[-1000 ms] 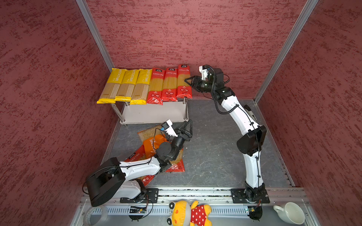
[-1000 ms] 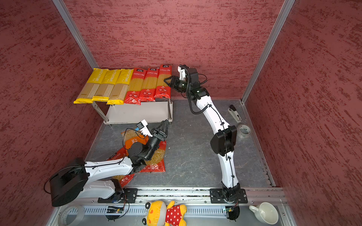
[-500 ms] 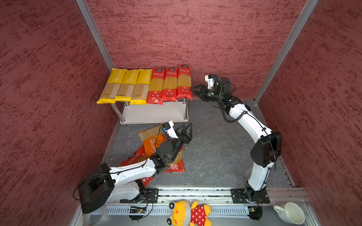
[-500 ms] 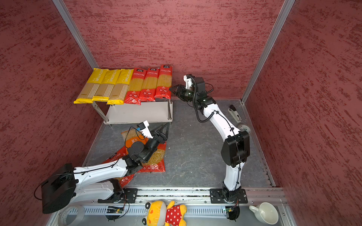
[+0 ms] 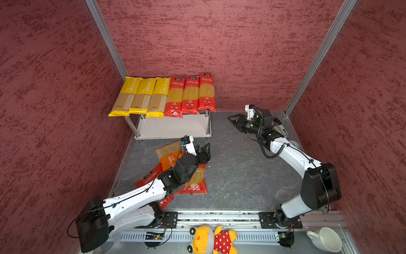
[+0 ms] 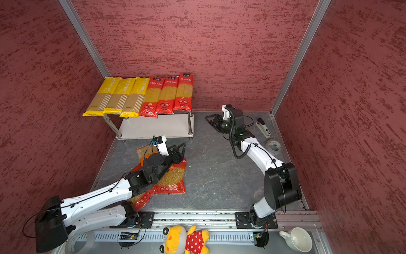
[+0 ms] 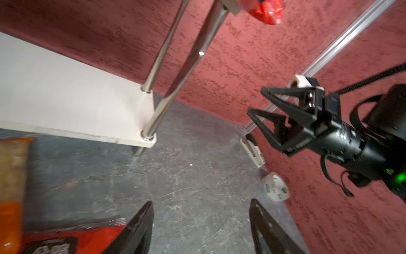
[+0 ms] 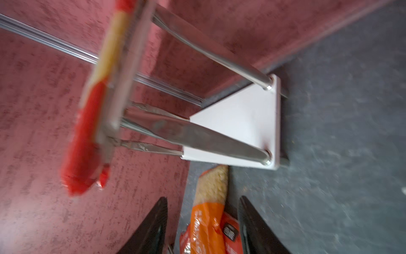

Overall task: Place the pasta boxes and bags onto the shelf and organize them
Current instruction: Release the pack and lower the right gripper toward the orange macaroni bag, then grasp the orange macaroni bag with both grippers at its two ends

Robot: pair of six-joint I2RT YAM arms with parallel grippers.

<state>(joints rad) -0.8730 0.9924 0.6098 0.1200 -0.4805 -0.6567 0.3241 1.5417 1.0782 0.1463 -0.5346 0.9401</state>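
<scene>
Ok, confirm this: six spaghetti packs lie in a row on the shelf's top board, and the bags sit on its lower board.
Wrong about the bags: they lie on the floor in front of the shelf, not on its lower board, as both top views show. The six spaghetti packs do lie in a row on its top board.

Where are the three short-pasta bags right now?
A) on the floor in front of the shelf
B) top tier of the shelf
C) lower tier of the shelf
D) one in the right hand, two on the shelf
A: the orange bag, a red bag beside it and a second red bag all lie on the floor in front of the shelf.
</scene>
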